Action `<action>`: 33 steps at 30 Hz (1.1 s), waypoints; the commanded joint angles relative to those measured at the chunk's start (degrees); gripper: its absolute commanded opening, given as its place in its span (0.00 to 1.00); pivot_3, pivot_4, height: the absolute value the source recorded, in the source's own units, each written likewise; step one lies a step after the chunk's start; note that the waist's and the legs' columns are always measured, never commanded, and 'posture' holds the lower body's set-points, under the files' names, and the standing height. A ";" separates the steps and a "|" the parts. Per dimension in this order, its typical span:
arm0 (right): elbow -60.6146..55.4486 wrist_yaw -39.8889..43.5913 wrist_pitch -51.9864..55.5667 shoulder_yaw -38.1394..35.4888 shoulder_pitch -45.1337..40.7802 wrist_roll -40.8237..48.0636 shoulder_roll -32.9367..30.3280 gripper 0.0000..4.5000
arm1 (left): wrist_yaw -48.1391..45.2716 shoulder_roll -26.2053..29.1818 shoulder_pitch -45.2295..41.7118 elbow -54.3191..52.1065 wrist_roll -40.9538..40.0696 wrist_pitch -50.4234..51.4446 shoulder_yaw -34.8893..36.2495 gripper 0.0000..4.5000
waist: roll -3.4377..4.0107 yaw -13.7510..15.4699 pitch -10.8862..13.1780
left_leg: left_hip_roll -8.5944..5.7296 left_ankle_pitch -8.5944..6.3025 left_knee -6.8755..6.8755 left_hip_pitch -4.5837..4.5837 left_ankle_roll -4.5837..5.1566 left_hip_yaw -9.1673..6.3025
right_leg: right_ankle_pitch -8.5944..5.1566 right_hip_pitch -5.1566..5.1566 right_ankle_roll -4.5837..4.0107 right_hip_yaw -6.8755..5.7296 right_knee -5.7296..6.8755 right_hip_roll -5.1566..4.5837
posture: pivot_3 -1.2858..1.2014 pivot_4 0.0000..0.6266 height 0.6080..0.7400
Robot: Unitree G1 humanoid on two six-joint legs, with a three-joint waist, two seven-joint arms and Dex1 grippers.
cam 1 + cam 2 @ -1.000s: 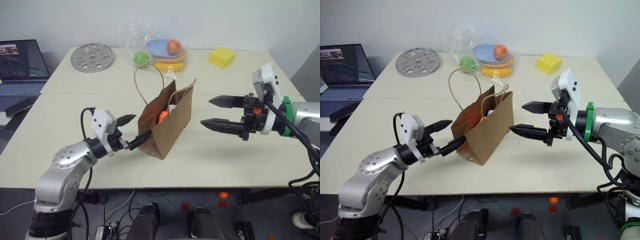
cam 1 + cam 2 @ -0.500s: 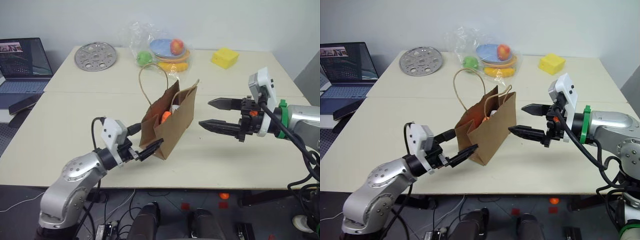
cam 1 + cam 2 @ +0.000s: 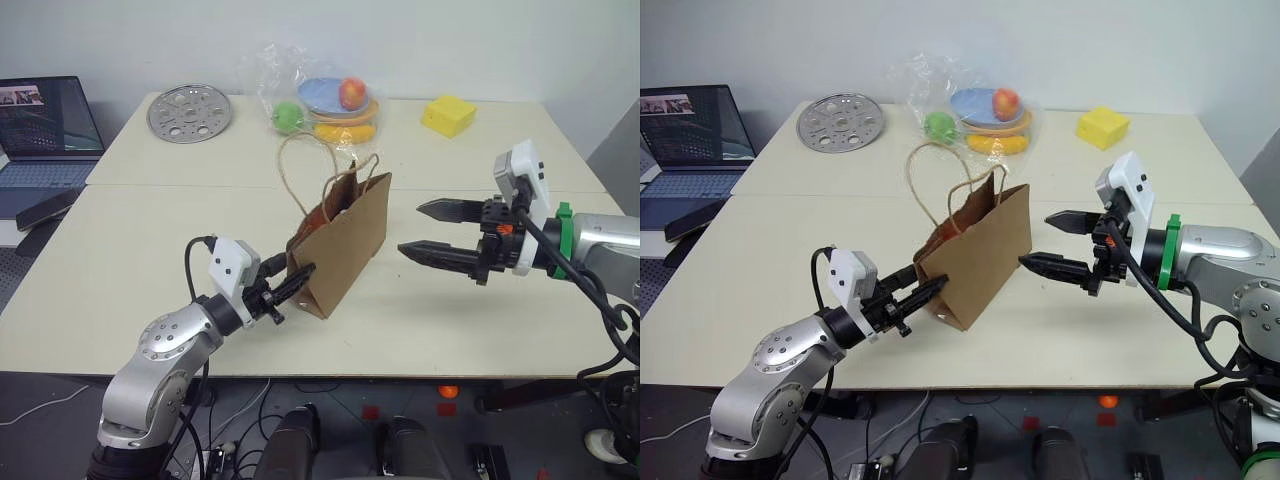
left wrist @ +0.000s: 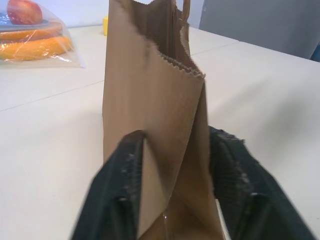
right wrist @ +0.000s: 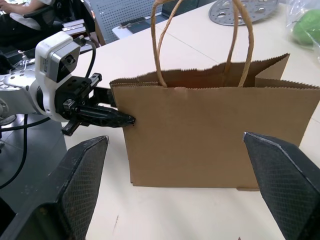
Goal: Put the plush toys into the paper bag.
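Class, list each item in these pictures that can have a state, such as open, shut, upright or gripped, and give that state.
Brown kraft paper bag: upright on the table, top open, narrow end not yet gripped.
Left gripper: part open, closing on the bag's narrow end.
Right gripper: open, beside the bag, apart from it.
Grey laptop: lid open, screen lit.
Clear plastic bag of fruit: lying at the table's far side.

Plain brown paper bag (image 3: 345, 245); yellow foam block (image 3: 446, 115).
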 commanded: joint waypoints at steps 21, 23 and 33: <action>5.19 3.93 7.32 -18.79 4.36 17.74 -16.77 1.00 | -38.96 6.01 -39.19 39.30 -3.29 -7.37 -4.64 0.00 | -0.03 0.73 0.04 | -0.04 -0.04 0.03 -0.10 0.10 0.10 | 0.28 0.04 0.48 -0.14 -0.19 0.01 | 0.52 0.24 1.00; 5.69 4.06 8.37 -20.70 5.63 19.13 -19.34 1.00 | -44.57 5.05 -41.48 44.08 -1.68 -10.68 -6.66 0.00 | -0.03 0.51 0.04 | -0.04 -0.08 0.02 -0.10 0.18 0.20 | 0.29 0.03 0.50 -0.10 -0.24 0.00 | 0.52 0.24 1.00; 3.06 1.77 5.68 -23.69 14.31 16.28 -19.91 1.00 | -58.77 -1.82 -52.43 71.55 6.74 -26.62 -10.91 0.00 | -0.05 -0.20 0.05 | 0.05 -0.15 0.07 -0.12 0.29 0.38 | 0.31 0.00 0.55 -0.10 -0.19 -0.01 | 0.52 0.24 1.00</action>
